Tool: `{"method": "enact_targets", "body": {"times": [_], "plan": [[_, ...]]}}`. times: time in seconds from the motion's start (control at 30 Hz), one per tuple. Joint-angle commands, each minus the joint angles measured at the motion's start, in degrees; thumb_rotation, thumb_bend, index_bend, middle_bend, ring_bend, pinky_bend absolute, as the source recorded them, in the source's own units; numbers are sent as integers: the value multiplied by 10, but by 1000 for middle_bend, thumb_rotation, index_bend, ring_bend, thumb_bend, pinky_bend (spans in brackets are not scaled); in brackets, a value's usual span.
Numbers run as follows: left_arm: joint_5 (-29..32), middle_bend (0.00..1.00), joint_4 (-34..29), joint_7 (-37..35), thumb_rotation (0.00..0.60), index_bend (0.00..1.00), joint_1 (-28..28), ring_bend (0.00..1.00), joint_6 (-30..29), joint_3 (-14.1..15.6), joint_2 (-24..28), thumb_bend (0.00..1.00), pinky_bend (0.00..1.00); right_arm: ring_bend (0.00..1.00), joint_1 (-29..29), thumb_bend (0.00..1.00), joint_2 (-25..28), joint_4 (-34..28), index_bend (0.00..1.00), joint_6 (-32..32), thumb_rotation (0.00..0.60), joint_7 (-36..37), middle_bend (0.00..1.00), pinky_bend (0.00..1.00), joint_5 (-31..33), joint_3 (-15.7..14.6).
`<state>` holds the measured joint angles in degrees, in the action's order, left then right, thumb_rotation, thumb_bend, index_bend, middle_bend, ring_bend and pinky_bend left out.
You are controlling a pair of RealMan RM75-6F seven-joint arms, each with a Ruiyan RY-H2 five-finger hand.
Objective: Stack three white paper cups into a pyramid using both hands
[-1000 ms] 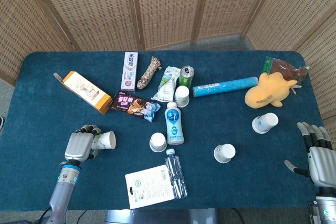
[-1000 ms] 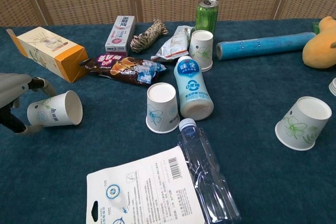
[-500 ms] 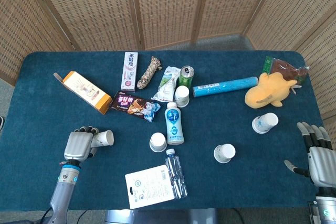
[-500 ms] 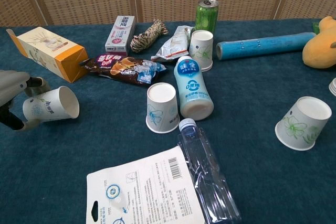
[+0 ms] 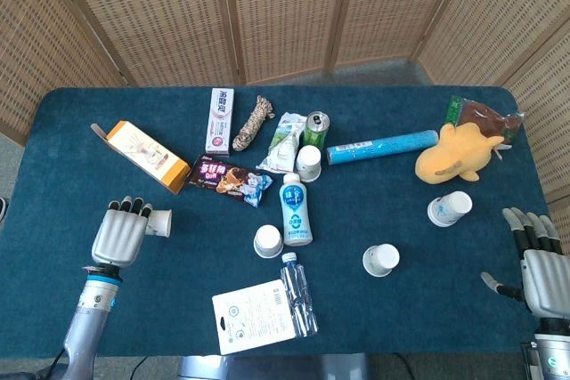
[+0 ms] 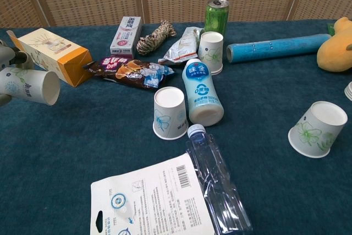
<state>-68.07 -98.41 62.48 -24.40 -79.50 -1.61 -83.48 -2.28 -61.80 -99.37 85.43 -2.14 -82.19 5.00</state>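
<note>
- Head view: table (image 5: 53, 175) covered in dark teal cloth, strewn with goods.
- Left hand (image 5: 118, 236) near the left edge, gripping a white paper cup (image 5: 160, 222) held sideways, mouth toward the table's middle.
- Right hand (image 5: 534, 264) at the right edge, fingers spread apart, holding nothing.
- Three more cups standing mouth-down: centre cup (image 5: 267, 240) beside a white-and-blue drink bottle (image 5: 295, 209), near-edge cup (image 5: 380, 260) right of middle, far cup (image 5: 308, 163) just in front of a green can (image 5: 314, 129). Another cup (image 5: 449, 208) standing mouth-down toward the right edge, below a yellow plush toy (image 5: 459, 154).
- Chest view: held cup (image 6: 30, 85) at the left border, off the cloth, open mouth showing it empty, faint green print and dark writing too small to read; only a sliver of the hand visible.
- Centre cup (image 6: 169, 112) white with a blue flower print, near-edge cup (image 6: 317, 129) white with a green flower print.
- Clear plastic bottle (image 6: 217, 185) lying beside a white card (image 6: 151, 199) bearing a barcode; orange carton (image 6: 52, 54) open at one end; can opened on top.
</note>
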Motion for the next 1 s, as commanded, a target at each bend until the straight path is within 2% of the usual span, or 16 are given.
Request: {"method": "enact_targets", "body": {"times": [0.03, 0.2, 0.33, 0.63, 0.83, 1.0], "plan": [[25, 335, -37, 66, 600, 381, -18, 285, 22, 8, 34, 398, 431, 0, 0, 0, 0, 0, 0, -1, 600, 0, 0, 0, 0, 0], [95, 322, -85, 187, 600, 380, -49, 265, 35, 5, 49, 402, 397, 0, 0, 0, 0, -1, 0, 0, 600, -1, 0, 0, -1, 0], [123, 319, -102, 294, 600, 383, -71, 251, 1, 6, 25, 405, 378, 0, 0, 0, 0, 0, 0, -1, 600, 0, 0, 0, 1, 0], [180, 308, -123, 481, 600, 388, -114, 233, -71, 15, -38, 409, 345, 0, -1, 0, 1, 0, 0, -2, 600, 4, 0, 0, -2, -1], [230, 296, -100, 540, 600, 380, -136, 224, -103, 8, -89, 408, 326, 0, -1, 0, 2, 0, 0, -3, 600, 7, 0, 0, -3, -2], [244, 295, -69, 567, 600, 382, -155, 221, -113, 16, -120, 408, 322, 0, -1, 0, 3, 0, 0, -4, 600, 10, 0, 0, -2, -1]]}}
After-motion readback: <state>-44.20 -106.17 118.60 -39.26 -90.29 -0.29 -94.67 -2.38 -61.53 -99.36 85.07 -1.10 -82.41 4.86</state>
